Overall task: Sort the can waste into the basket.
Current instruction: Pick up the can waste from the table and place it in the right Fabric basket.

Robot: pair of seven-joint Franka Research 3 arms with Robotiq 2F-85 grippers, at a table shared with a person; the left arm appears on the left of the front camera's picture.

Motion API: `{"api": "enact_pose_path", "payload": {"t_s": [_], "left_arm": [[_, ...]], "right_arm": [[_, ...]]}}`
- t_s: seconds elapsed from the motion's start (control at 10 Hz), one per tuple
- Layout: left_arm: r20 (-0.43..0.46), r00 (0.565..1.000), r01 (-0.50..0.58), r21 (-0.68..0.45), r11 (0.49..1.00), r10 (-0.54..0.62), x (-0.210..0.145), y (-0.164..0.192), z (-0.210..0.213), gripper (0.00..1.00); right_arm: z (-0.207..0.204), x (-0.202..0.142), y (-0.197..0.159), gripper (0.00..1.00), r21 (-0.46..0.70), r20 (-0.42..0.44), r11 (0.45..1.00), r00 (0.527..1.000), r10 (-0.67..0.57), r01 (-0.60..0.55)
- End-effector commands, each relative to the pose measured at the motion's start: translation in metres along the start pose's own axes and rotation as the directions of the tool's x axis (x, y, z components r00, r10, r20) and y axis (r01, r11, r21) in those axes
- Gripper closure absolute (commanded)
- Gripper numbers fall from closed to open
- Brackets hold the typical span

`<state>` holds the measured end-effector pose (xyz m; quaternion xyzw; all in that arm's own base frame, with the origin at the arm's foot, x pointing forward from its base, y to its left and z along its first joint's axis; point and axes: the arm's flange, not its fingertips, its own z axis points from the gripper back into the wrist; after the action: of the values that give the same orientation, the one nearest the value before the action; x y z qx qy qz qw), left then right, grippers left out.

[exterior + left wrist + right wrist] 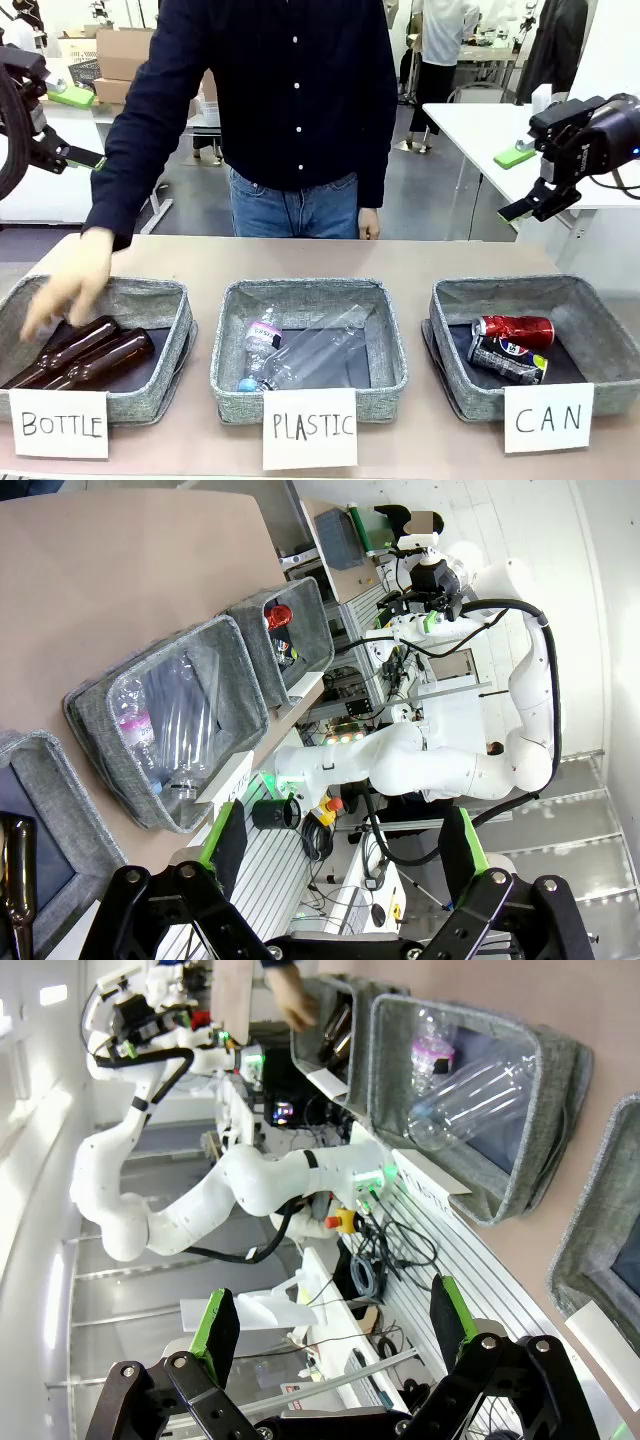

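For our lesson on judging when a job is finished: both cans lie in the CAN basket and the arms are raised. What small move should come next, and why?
Probably none beyond holding both arms where they are. The red can and the dark can already lie inside the CAN basket. The left tool and right tool are open and empty, and a person's hand is in the BOTTLE basket.

We note a shiny red can (514,328), a black can (508,362) with yellow marks, and a grey basket (600,302) with a white sign.
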<state>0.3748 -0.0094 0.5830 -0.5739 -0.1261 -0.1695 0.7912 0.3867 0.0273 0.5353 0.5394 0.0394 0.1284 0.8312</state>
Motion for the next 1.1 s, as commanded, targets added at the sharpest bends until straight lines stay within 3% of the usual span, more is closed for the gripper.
{"api": "enact_pose_path", "payload": {"t_s": [0.0,1.0], "left_arm": [[-0.008,1.000,0.009,0.011,1.000,-0.009,-0.0015,-0.0004,0.0010,0.00],[-0.008,1.000,0.009,0.011,1.000,-0.009,-0.0015,-0.0004,0.0010,0.00]], "right_arm": [[0.0036,-0.0009,0.0028,0.00,-0.011,-0.004,1.000,1.000,0.003,-0.003],[0.0036,-0.0009,0.0028,0.00,-0.011,-0.004,1.000,1.000,0.003,-0.003]]}}
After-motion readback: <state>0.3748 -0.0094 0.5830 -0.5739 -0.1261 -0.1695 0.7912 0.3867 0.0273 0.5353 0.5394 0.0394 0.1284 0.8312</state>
